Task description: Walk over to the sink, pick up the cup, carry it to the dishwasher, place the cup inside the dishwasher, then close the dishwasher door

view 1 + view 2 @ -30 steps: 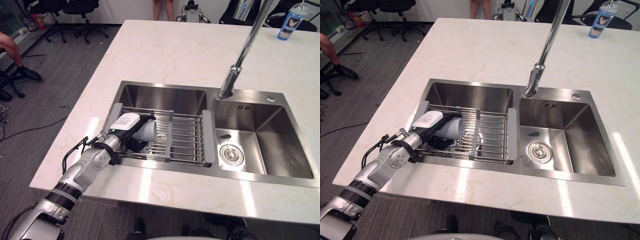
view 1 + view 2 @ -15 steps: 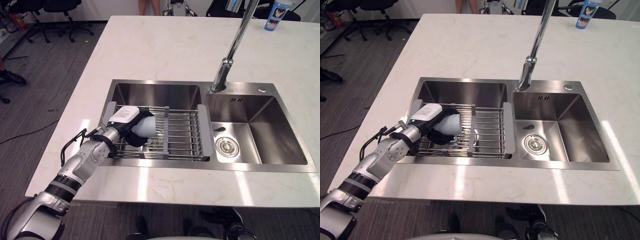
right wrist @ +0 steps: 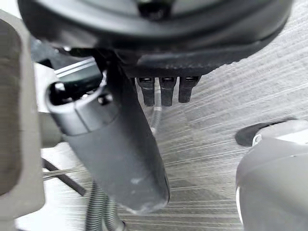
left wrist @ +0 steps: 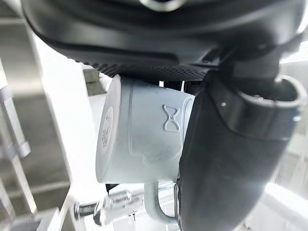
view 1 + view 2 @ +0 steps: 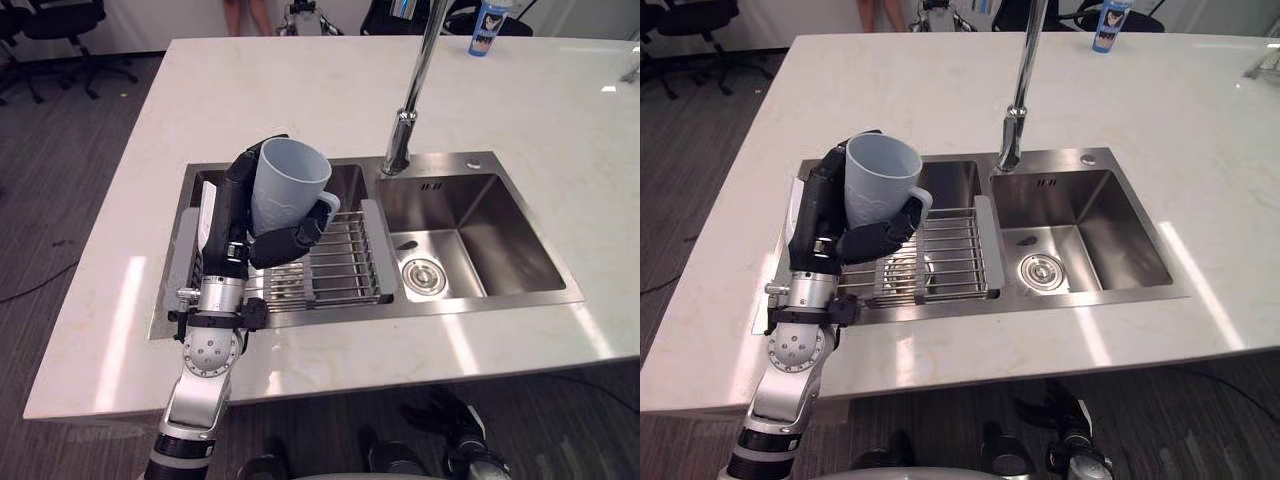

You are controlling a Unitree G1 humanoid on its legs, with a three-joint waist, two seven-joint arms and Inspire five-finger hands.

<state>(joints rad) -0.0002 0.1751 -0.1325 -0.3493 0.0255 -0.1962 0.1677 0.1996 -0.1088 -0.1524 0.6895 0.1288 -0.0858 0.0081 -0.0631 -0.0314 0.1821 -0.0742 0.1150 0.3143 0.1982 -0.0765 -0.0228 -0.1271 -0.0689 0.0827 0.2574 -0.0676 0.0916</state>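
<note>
- A white marble counter runs from the near edge to a far edge short of the wall.
- Bright patches of light lie along the counter's near edge.
- The floor is grey striped carpet.
- Dark office chairs stand on the carpet beyond the counter's far left corner, before a pale wall.
- A person's legs show past the far edge.
- A blue tumbler stands at the counter's far edge.

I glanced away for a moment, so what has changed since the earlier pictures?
The left hand has closed round the cup on the rack, lifted it clear and turned it upright above the sink. The camera also shifted. Rack, faucet and counter stayed put; the right hand hangs idle over the floor.
</note>
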